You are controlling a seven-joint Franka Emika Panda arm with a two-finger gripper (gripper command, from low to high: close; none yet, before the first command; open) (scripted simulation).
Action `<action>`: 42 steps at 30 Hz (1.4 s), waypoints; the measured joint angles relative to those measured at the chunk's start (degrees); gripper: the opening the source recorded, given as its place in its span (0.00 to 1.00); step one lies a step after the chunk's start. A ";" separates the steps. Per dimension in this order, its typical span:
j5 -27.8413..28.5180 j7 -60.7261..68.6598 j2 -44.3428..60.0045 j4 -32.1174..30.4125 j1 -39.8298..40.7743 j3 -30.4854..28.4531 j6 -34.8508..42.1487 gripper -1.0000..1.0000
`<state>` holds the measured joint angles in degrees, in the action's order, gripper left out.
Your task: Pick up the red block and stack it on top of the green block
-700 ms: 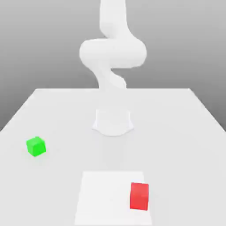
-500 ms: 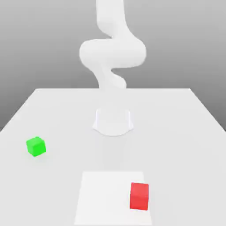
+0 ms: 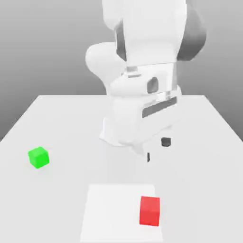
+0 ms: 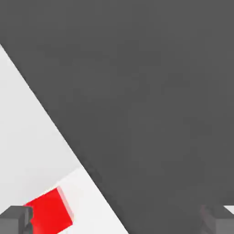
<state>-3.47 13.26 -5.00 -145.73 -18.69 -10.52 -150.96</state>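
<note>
I see red block flat on counter, no long side; claw wide, empty, above it.

White table, green block, red block (well apart)

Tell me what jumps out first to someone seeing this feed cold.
The big white arm looms over the middle of the table, its fingers apart and empty. The red block sits on a paler square patch near the front edge. The green block lies apart, at the exterior view's left.
</note>
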 joint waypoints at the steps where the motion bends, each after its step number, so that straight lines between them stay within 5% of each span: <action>1: -0.16 2.51 1.72 -0.59 -0.44 0.08 -0.81 0.50; 12: -3.60 19.36 22.32 -2.48 1.50 4.43 -14.42 0.50; 13: -4.00 19.68 23.41 -2.32 1.84 4.87 -15.34 0.00; 20: -3.88 19.59 23.19 -2.36 1.79 4.78 -15.02 0.00; 26: 1.08 17.28 12.25 -4.28 0.87 1.54 -6.15 0.00; 42: 22.69 61.21 -8.48 -17.52 37.05 -24.46 -0.49 0.00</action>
<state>19.21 74.46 -13.48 -163.25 18.35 -34.98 -151.45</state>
